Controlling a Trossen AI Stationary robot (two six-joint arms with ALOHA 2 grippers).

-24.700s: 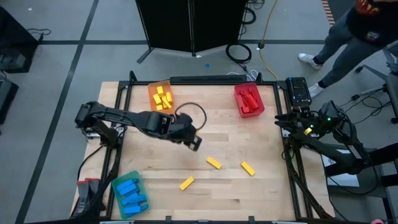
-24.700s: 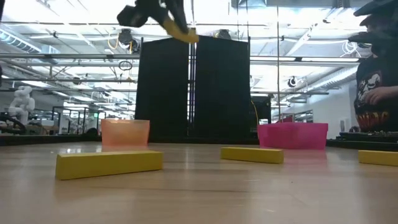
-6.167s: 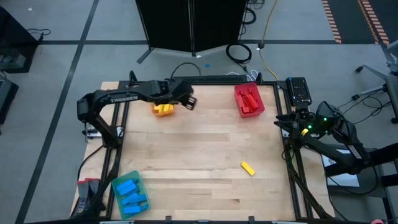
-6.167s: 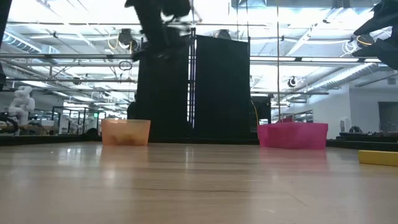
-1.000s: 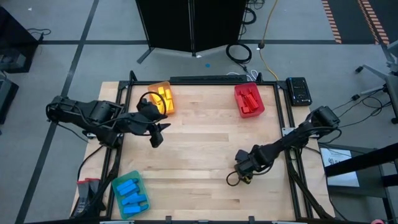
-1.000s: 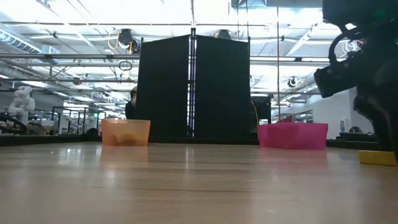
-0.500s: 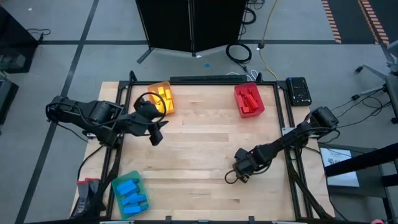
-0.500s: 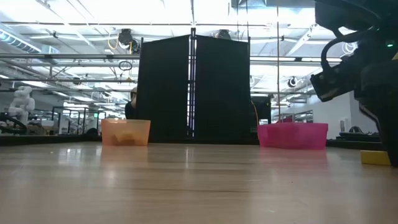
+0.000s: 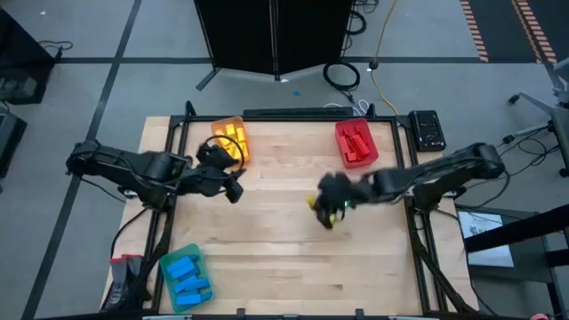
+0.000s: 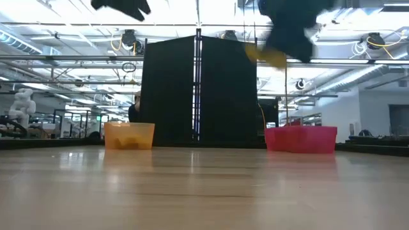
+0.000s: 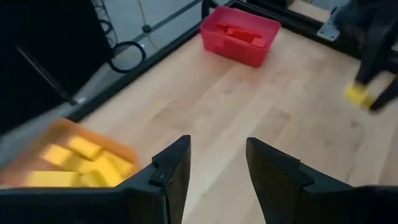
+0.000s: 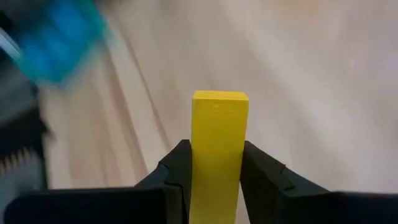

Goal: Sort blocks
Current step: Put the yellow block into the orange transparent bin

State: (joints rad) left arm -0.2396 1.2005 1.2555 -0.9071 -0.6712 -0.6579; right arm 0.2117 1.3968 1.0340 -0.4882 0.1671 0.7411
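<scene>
We read no writing anywhere. Worktop: now bare of loose blocks. Right tool, down near the front edge a second ago, hangs mid-worktop, clamped on yellow block. Left tool near orange tray, fingers apart, empty.

Table middle bare; trays at edges.

Two dark jointed arms, looped black cables, seemingly matte
</scene>
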